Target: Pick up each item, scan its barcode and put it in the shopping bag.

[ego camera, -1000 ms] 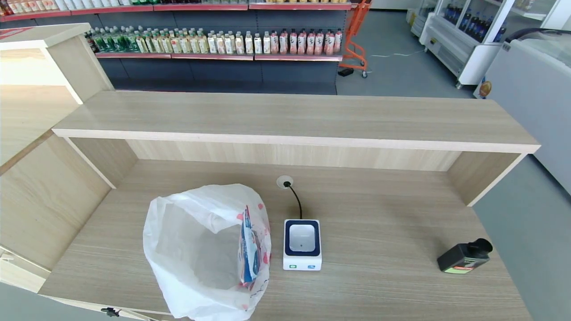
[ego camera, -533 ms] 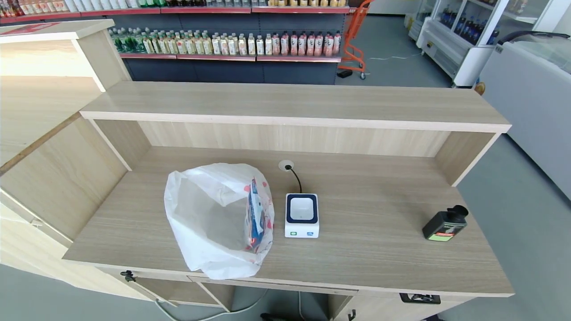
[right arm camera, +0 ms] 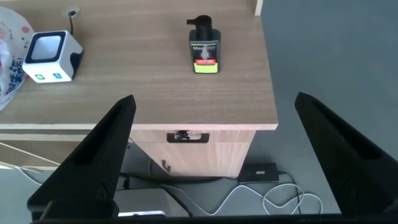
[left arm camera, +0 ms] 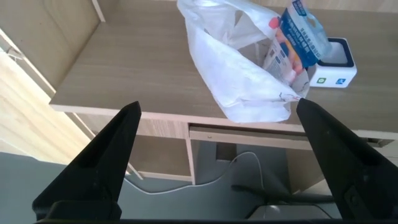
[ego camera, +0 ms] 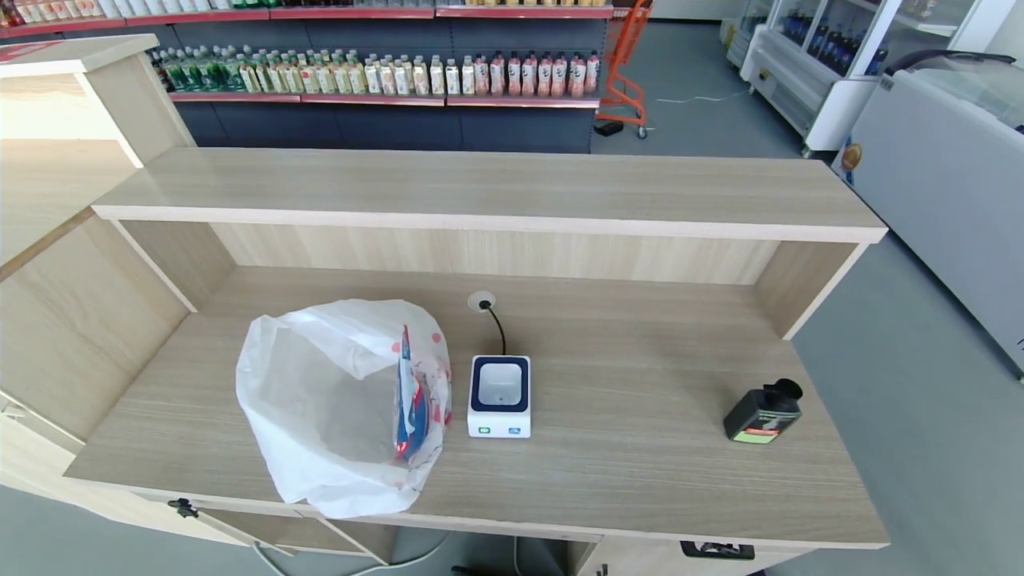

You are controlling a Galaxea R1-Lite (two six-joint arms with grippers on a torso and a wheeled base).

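Note:
A white plastic shopping bag (ego camera: 336, 404) stands open on the wooden counter (ego camera: 624, 448), left of centre, with a blue and red packet (ego camera: 410, 396) upright inside its right side. Right beside it sits the white barcode scanner (ego camera: 499, 386) with a dark blue frame. A black pump bottle (ego camera: 762, 412) stands upright near the counter's right end. In the left wrist view my left gripper (left arm camera: 217, 158) is open, held off the counter's front edge before the bag (left arm camera: 239, 68) and packet (left arm camera: 298, 40). My right gripper (right arm camera: 214, 158) is open too, off the front edge before the bottle (right arm camera: 204, 46) and scanner (right arm camera: 51, 56).
A raised wooden ledge (ego camera: 480, 192) runs along the counter's back, with side walls at both ends. The scanner's black cable (ego camera: 494, 324) goes into a grommet behind it. Drawers with keys sit under the front edge (right arm camera: 180, 137). Store shelves and freezers stand beyond.
The head camera has pulled back and shifted, so the counter's front edge now shows. Bag, scanner and bottle keep their places on the counter.

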